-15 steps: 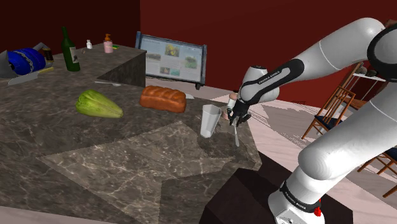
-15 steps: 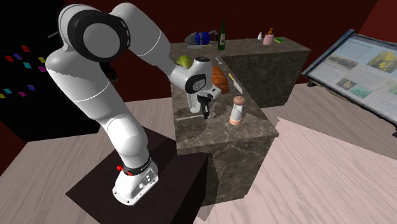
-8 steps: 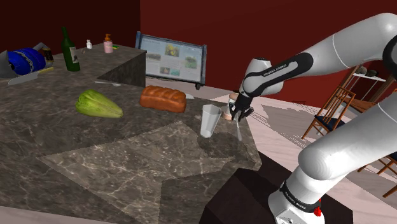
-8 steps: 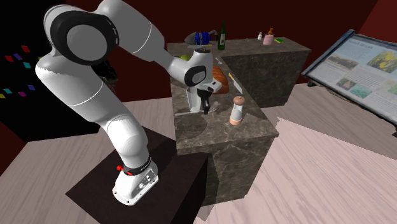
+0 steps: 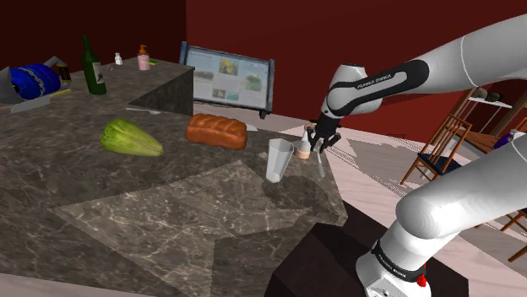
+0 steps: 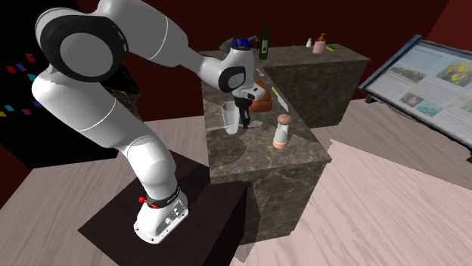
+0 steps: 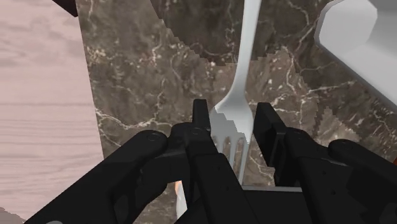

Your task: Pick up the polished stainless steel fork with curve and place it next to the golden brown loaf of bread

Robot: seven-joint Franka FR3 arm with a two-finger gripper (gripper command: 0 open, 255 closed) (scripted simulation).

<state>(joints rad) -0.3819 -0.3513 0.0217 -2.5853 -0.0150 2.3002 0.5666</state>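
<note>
My black gripper [image 5: 317,145] hangs above the counter's near corner, shut on the tine end of a pale silvery fork [image 5: 320,164] whose handle points down. In the wrist view the fork [image 7: 239,83] runs out from between the fingers [image 7: 202,124] over the marble. The golden brown loaf [image 5: 217,131] lies on the counter well off toward the shoulder view's left of the gripper. In the second exterior view the gripper [image 6: 244,122] is just in front of the loaf [image 6: 262,95], which the arm partly hides.
A clear glass [image 5: 279,160] stands right beside the gripper, and a small shaker [image 5: 303,148] behind it. A green vegetable [image 5: 131,137], a green bottle [image 5: 93,66] and a blue object [image 5: 34,80] lie farther left. The counter's edge [image 5: 338,202] drops off below the gripper.
The gripper has risen with the fork and shifted a little away from the counter's corner, toward the glass and the loaf. The elbow has swung back and a little lower.
</note>
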